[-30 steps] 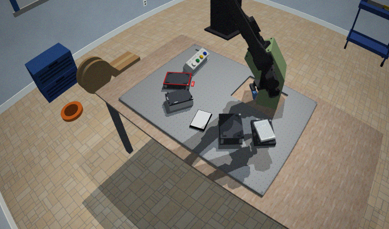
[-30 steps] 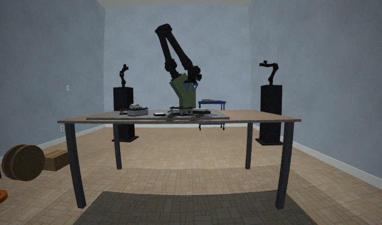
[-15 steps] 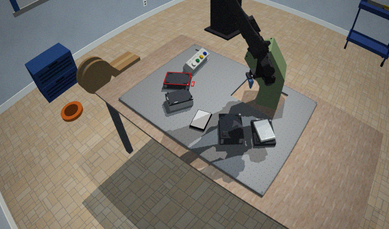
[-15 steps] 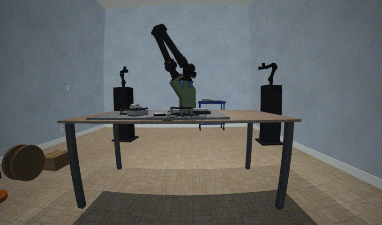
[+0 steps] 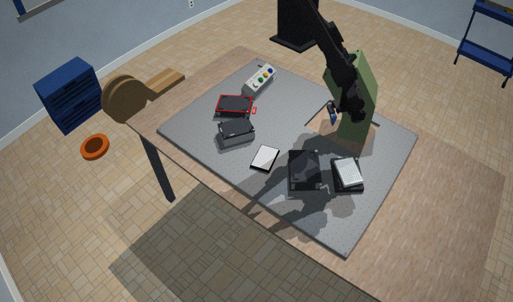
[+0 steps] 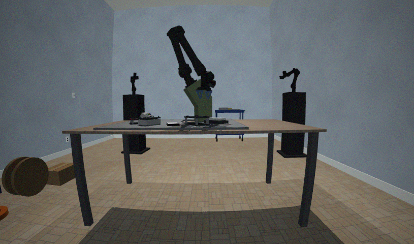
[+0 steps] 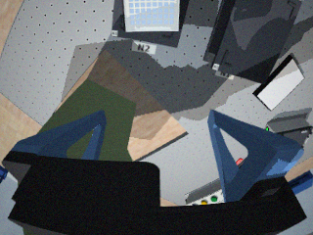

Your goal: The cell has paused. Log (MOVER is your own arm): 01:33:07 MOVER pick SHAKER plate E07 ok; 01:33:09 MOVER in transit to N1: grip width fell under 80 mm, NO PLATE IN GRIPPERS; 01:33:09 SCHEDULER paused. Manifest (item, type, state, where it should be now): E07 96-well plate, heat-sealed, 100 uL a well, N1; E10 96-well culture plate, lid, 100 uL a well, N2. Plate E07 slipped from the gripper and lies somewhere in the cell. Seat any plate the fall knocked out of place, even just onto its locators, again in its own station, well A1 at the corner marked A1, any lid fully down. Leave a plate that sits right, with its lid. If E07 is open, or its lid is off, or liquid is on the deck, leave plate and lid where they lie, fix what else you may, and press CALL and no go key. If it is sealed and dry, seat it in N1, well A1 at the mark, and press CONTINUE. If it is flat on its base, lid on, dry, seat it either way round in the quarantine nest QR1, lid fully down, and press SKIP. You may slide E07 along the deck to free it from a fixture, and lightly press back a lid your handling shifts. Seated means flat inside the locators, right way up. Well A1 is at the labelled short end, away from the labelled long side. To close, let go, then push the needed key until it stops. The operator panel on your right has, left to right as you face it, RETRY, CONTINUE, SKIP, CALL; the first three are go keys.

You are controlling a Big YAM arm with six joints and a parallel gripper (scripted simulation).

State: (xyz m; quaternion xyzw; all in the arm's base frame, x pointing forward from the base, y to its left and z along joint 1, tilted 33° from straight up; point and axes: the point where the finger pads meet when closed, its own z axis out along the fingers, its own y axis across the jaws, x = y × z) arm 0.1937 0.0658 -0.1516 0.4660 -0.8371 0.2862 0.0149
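A plate with a smooth white top and dark rim point(image 5: 264, 158) lies flat on the grey deck between the shaker point(image 5: 235, 131) and the empty black nest point(image 5: 304, 168). It also shows in the wrist view point(image 7: 280, 82). I see no liquid around it. My gripper point(image 5: 332, 116) is open and empty, held high above the deck beside the green column point(image 5: 354, 93); its blue fingers stand wide apart.
The red-framed nest point(image 5: 233, 104) stands behind the shaker, empty. The operator panel point(image 5: 257, 80) with coloured keys is at the deck's far side. A cut-out in the deck lies around the green column's foot. Two other arms on black pedestals stand off the table.
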